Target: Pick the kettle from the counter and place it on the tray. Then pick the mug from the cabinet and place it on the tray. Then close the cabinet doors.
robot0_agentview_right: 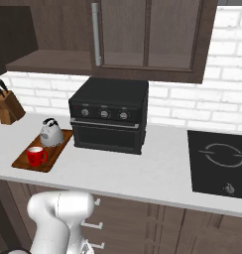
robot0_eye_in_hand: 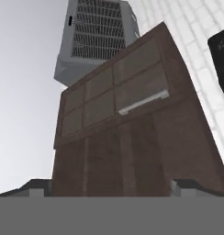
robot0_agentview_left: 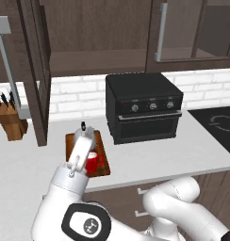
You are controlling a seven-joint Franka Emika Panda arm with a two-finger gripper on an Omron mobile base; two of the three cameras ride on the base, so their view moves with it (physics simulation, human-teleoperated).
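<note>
1. Gripper (robot0_eye_in_hand: 111, 189) spread wide, nothing between its tips, aimed up at the wall cabinet (robot0_eye_in_hand: 132, 151) in the hand view.
2. Below the front edge of the desk (robot0_agentview_right: 143, 171): dark brown drawers (robot0_agentview_right: 143, 218) with small silver pulls.
3. On the left part of the desk: reddish-brown tray (robot0_agentview_right: 56, 148), lying flat, its near corner close to the front edge.
4. On the near end of the tray: red mug (robot0_agentview_right: 37, 156), upright, handle turned toward the right.
5. On the far end of the tray: grey kettle (robot0_agentview_right: 51, 132), upright, black handle on top, just behind the mug and apart from it.
6. Just right of the tray: black oven (robot0_agentview_right: 110, 116) with three knobs; well to the right, flat black cooktop (robot0_agentview_right: 219, 161) set in the desk.
7. Left, against the white brick wall: knife block (robot0_agentview_right: 8, 109).
8. Above: left door (robot0_agentview_left: 34, 70) swung out wide, bare shelf (robot0_agentview_left: 98, 59) behind it; right door (robot0_agentview_right: 148, 34) lying flat against the cabinet front, silver bar at its left edge.
</note>
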